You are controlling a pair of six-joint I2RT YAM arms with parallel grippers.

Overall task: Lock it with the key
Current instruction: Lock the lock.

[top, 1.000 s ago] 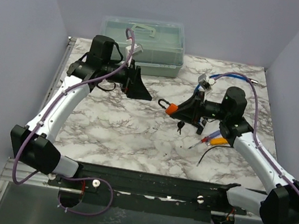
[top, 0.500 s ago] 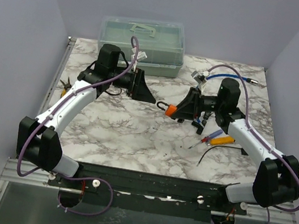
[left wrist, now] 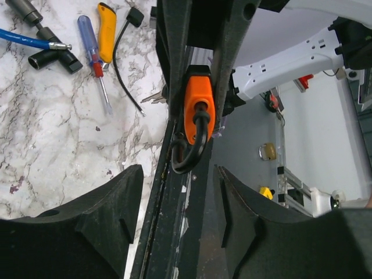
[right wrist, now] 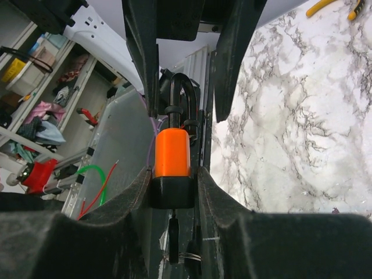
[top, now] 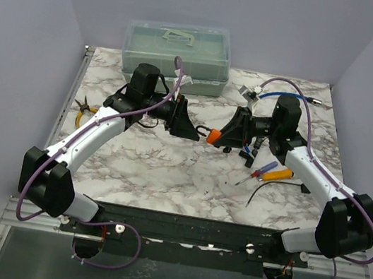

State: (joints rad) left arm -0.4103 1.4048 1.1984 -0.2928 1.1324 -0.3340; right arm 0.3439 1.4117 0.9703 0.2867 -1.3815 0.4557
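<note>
An orange padlock [right wrist: 172, 154] with a black base is held off the table, my right gripper [right wrist: 172, 192] shut on that base. Its black shackle [right wrist: 177, 93] points away towards the left arm. A dark key [right wrist: 173, 232] with a wire ring hangs from the underside of the lock. From above, the padlock [top: 213, 135] sits between the two grippers at the table's middle. My left gripper [left wrist: 177, 197] is open, its jaws standing either side of the shackle's tip [left wrist: 187, 154] with gaps on both sides. The left gripper [top: 190, 128] faces the right gripper [top: 225, 137].
A clear lidded box [top: 178, 51] stands at the back. A screwdriver, a yellow utility knife and a loose black wire [top: 268, 189] lie under the right arm, a blue cable [top: 287, 95] behind it. Yellow pliers [top: 82, 112] lie by the left edge.
My left arm has swung right until its jaws reach the shackle, and the jaws have narrowed. The right arm turned the padlock a little early on, then held still.
</note>
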